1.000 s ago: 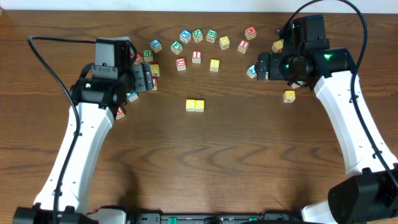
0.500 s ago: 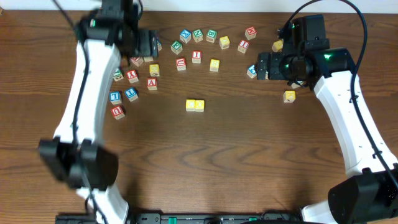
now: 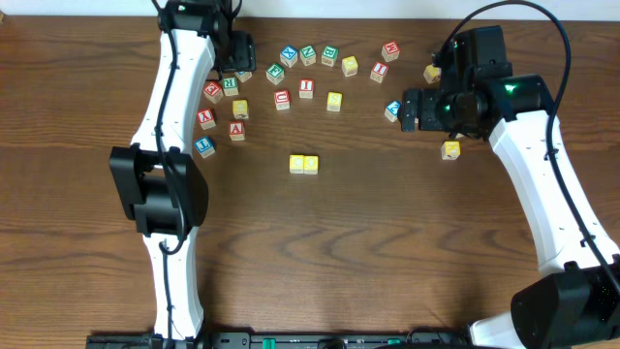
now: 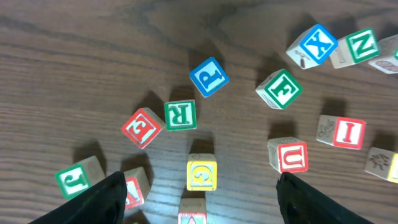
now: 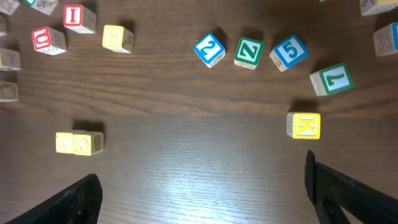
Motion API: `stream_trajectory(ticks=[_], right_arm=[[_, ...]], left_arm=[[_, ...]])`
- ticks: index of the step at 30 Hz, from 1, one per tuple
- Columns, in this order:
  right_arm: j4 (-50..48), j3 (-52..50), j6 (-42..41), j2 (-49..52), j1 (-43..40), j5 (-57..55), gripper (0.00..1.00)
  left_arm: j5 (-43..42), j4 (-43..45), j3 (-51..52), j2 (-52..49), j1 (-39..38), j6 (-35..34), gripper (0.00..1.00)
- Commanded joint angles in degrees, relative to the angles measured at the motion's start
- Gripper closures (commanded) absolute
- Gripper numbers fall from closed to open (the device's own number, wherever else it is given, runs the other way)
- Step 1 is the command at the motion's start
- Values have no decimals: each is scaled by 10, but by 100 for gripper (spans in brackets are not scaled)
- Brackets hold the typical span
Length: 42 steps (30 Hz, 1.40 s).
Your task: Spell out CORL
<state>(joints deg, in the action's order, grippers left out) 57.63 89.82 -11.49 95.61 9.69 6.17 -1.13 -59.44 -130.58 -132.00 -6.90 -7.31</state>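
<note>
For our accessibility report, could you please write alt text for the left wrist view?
Lettered wooden blocks lie scattered on a dark wood table, a green R block near the centre, a blue P block diagonally above it.

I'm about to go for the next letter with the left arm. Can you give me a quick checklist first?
1. The yellow pair side by side mid-table: ok.
2. Letters on that pair readable: cannot tell.
3. The green R block face up in the left wrist view: ok.
4. The left gripper open and empty: ok.
5. Room around the R: not ok, a red block crowds one side.
6. The right gripper open, away from the pair: ok.
</note>
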Motion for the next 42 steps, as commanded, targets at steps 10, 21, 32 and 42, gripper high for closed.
stream_trajectory(ticks=[10, 21, 32, 42], right_arm=[[16, -2, 2, 5, -4, 0, 1], [18, -3, 2, 5, 0, 0, 1], [20, -3, 2, 5, 2, 0, 1], [20, -4, 2, 5, 2, 0, 1]], left_arm=[[35, 80, -16, -65, 2, -12, 24], [68, 92, -15, -117, 2, -47, 30], [68, 79, -12, -137, 2, -49, 46], [68, 80, -7, -137, 2, -48, 46]])
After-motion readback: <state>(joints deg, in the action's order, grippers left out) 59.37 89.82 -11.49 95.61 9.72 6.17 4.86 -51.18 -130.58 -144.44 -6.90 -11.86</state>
